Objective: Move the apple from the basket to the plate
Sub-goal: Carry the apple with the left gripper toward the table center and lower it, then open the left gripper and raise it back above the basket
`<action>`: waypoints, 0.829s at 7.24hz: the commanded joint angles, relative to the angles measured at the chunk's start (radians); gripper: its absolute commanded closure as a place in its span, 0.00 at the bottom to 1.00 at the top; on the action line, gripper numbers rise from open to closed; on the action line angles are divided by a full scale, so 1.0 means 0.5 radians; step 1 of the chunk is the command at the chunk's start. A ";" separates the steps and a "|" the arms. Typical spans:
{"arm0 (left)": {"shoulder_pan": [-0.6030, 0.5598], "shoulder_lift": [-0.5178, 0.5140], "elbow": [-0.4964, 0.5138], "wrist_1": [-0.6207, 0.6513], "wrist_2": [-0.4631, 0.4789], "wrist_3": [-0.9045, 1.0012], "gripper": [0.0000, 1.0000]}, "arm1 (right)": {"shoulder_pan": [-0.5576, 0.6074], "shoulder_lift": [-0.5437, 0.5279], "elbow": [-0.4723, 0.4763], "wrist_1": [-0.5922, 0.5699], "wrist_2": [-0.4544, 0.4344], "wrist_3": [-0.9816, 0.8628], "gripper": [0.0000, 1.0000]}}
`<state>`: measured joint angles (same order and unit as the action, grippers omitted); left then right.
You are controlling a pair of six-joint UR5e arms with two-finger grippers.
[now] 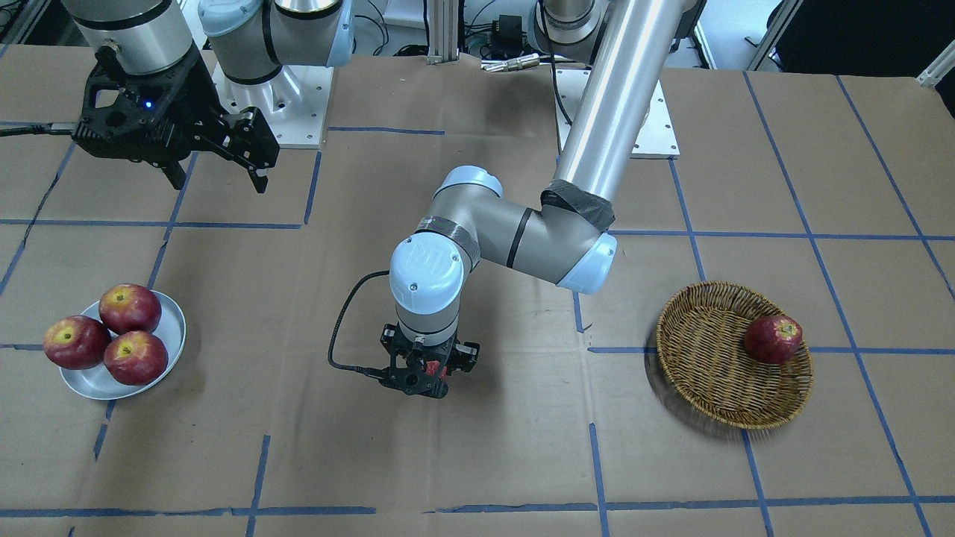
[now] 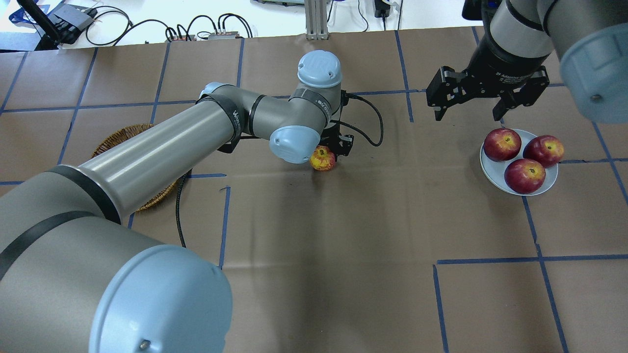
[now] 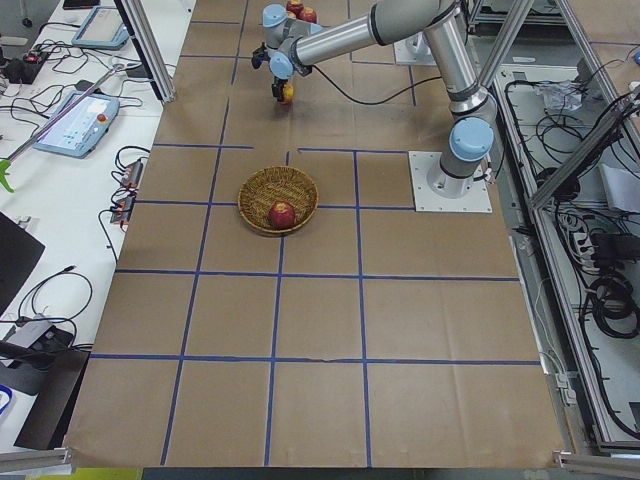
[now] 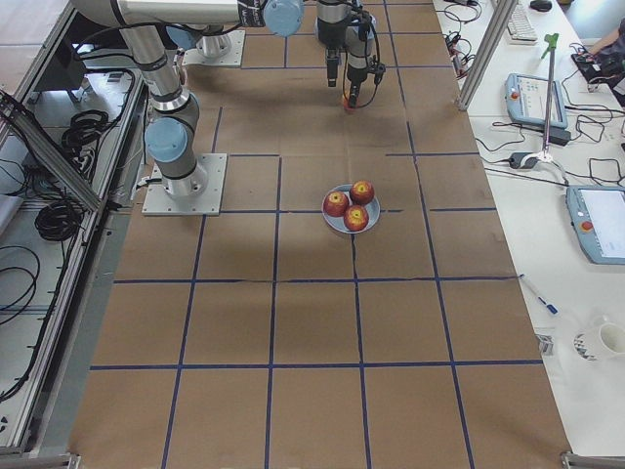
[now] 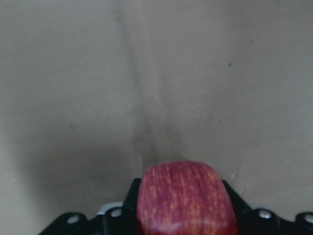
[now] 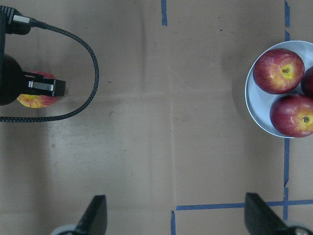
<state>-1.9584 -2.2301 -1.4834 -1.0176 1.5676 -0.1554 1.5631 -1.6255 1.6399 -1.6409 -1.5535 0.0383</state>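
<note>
A: Left gripper (image 1: 424, 379)?

B: Pointing straight down, jaws opening around the apple (image 2: 323, 159). The left wrist view shows pinkish-red skin with yellow streaks between the black fingers. It hangs low over the brown paper (image 2: 343, 255); can't tell if it touches.

A: Position against the rest?

B: In the overhead view it is mid-table. The basket (image 1: 694, 350) lies well apart at its 9 o'clock, mostly hidden behind the left arm. The plate (image 2: 552, 179) lies well apart at its 3 o'clock.

A: Basket contents?

B: One dark-red apple (image 1: 774, 339), stem hollow up. In the front view it sits at about 2 o'clock inside the rim.

A: Plate?

B: Three glossy apples, packed touching. Overhead they sit at 10 (image 2: 502, 144), 2 (image 2: 544, 150) and 6 o'clock (image 2: 525, 175).

A: Right gripper (image 2: 467, 116)?

B: Jaws spread wide, nothing between them. Raised above the table, at roughly 10 o'clock of the plate overhead. Its wrist camera sees the plate at 3 o'clock and the left gripper's apple at 9.
</note>
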 commanded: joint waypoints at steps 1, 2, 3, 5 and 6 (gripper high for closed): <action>-0.001 0.097 0.061 -0.179 0.000 -0.002 0.01 | 0.000 -0.001 0.000 0.002 0.005 0.000 0.00; 0.035 0.231 0.061 -0.207 0.015 0.001 0.01 | 0.000 -0.001 0.000 0.002 0.005 0.000 0.00; 0.106 0.351 0.058 -0.262 0.055 0.019 0.01 | 0.000 -0.001 0.003 0.002 0.002 -0.003 0.00; 0.381 0.645 -0.009 -0.464 0.095 0.166 0.01 | 0.000 -0.001 0.000 0.002 0.002 0.000 0.00; 0.458 0.777 -0.012 -0.623 0.095 0.170 0.01 | 0.000 -0.001 0.003 0.002 0.002 0.000 0.00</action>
<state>-1.7922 -1.9315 -1.4802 -1.2437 1.6115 -0.0891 1.5631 -1.6261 1.6403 -1.6398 -1.5523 0.0382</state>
